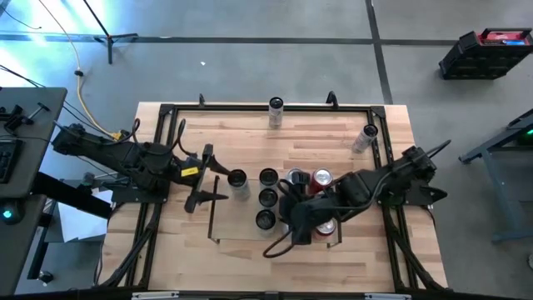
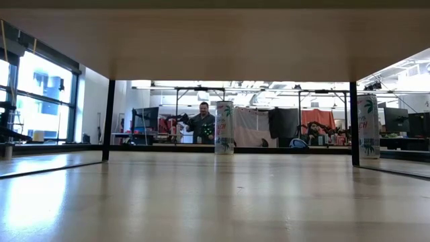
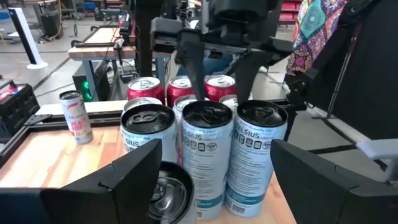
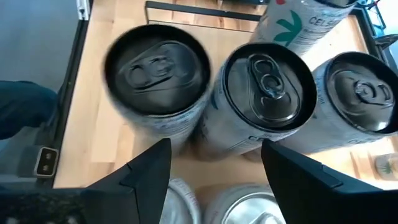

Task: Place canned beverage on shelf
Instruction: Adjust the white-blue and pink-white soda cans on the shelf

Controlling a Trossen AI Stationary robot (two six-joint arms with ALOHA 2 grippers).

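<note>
Overhead: light-wood table [image 1: 350, 250] edged by a black frame. The shelf [image 1: 226, 227], a bay marked by thin black rails, sits at centre, lower half of the frame.

Cans in the bay: three dark-topped cans in a column, [image 1: 268, 177], [image 1: 267, 197] and [image 1: 265, 219], with a red can [image 1: 322, 177] to their right, near the right arm. A fourth dark-topped can [image 1: 237, 179] stands at the bay's left side, just beside the left gripper.

Left gripper [image 1: 202, 177] at centre-left, fingers spread wide, holding nothing. In its wrist view the two dark fingers [image 3: 118, 180] frame the cluster: three white-labelled cans in front, the middle one [image 3: 207, 155], and red cans [image 3: 145, 89] behind them.

Right gripper [image 1: 298, 227] comes in from the right and hangs low over the right part of the cluster. In its wrist view the fingers [image 4: 149, 168] are spread apart above silver can tops, gripping nothing; dark-topped cans lie beyond them, the centre one [image 4: 268, 93] sharp.

Loose cans: one upright at top centre by the far rail [image 1: 276, 111], another at upper right [image 1: 366, 137], leaning in the overhead view.

Table-level view: the same two stand at centre [image 2: 224, 128] and right edge [image 2: 368, 126]. A person [image 2: 201, 124] in the room behind
</note>
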